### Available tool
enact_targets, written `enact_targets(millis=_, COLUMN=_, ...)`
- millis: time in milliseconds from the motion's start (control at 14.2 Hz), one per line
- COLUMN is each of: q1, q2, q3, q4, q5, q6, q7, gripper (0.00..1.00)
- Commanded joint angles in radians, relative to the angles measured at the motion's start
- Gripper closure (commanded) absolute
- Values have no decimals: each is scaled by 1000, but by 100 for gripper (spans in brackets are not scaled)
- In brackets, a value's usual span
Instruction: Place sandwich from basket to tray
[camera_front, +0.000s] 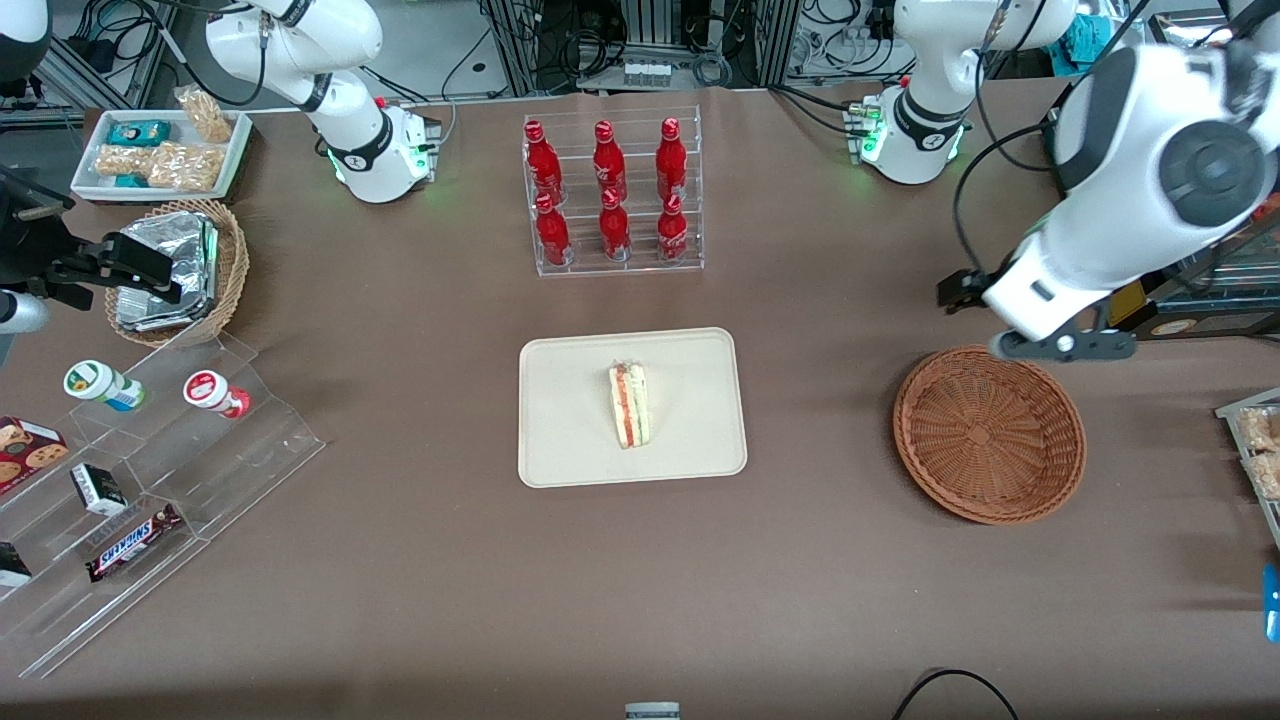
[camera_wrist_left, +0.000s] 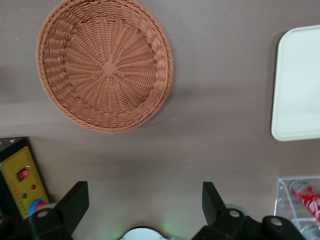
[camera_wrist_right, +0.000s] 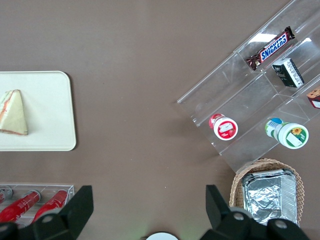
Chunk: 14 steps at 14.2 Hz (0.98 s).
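The sandwich (camera_front: 629, 404), a white-bread wedge with red, orange and green layers, lies near the middle of the cream tray (camera_front: 570, 440). The parked arm's wrist view shows the sandwich (camera_wrist_right: 13, 113) on the tray (camera_wrist_right: 50, 100) too. The reddish-brown wicker basket (camera_front: 988, 434) stands empty toward the working arm's end of the table. My gripper (camera_front: 965, 290) hangs high above the table, beside the basket's rim and farther from the front camera than the basket. In the left wrist view the gripper (camera_wrist_left: 145, 195) is open with nothing between its fingers, and the basket (camera_wrist_left: 106, 65) and a corner of the tray (camera_wrist_left: 300, 90) show.
A clear rack of red bottles (camera_front: 612, 195) stands farther from the front camera than the tray. Toward the parked arm's end are a stepped acrylic shelf with snacks (camera_front: 150, 470), a tan basket of foil packs (camera_front: 180, 270) and a white snack tray (camera_front: 160, 150). A yellow control box (camera_wrist_left: 22, 180) sits near the basket.
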Motion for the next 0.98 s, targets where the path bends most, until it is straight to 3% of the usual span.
enact_targets(millis=0, q1=51, q2=-43, q3=-24, q4=20, q5=-14, q6=-44, q7=86, gripper=0)
enact_targets(millis=421, q1=51, q2=-56, q3=54, q4=122, q5=-2, q6=-42, q7=105, gripper=0)
enact_targets(millis=912, q1=50, q2=-65, q3=83, q4=126, q5=-5, q6=-42, q7=99, gripper=0)
